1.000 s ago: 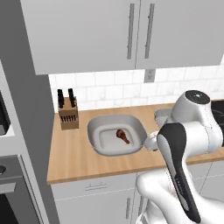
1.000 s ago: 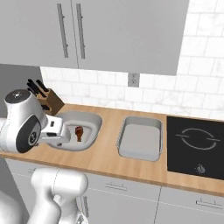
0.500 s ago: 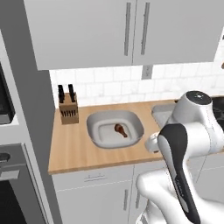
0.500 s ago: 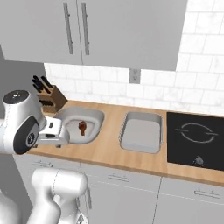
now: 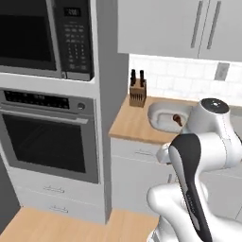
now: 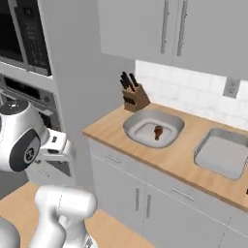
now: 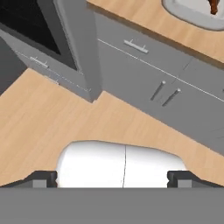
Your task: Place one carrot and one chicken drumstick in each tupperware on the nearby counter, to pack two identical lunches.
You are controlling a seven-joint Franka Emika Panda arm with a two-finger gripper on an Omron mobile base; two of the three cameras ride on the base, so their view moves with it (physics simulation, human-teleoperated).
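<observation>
Lighting: bright, even, diffuse; shadows faint under the wall cupboards point(image 6: 179, 29); rendering soft, slightly blurred; no glare.

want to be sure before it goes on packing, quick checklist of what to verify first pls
1. Drumstick lies in the wide tupperware: ok.
2. Carrot in the wide tupperware: not ok, none seen beside the drumstick.
3. Rectangular tupperware packed: not ok, it looks empty.
4. Gripper free for the next pick: ok, the fingertips stand wide apart with nothing between them.
5. Hand aimed at the counter: not ok, the hand view looks down at the floor and the drawer fronts.
6. Where the next carrot and drumstick lie: cannot tell.
</observation>
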